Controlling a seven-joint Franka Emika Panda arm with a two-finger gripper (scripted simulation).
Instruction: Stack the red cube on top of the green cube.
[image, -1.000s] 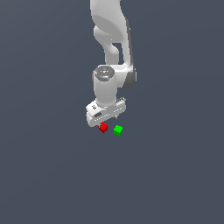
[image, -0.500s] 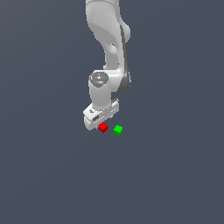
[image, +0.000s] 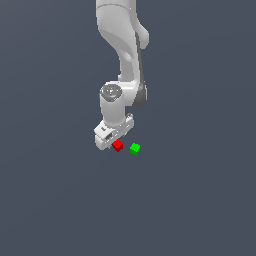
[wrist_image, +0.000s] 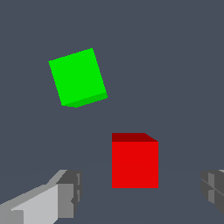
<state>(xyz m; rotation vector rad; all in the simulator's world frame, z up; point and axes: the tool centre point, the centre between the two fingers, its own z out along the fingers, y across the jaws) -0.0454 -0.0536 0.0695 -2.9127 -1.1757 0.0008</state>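
Wrist view shows the gripper (wrist_image: 138, 192) spread wide above the smooth red cube (wrist_image: 134, 164), fingertips cut off; the green cube (wrist_image: 77, 77) apparently sits nearby, apart.

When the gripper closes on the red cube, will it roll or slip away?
The red cube probably will not roll: its faces look flat. It seems rigid and plain, so the open gripper's fingers should likely hold it squarely.

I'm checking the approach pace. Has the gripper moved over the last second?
Yes. In the exterior view the gripper has come down and shifted slightly toward that view's left, still above the red cube, which stays beside the green cube.
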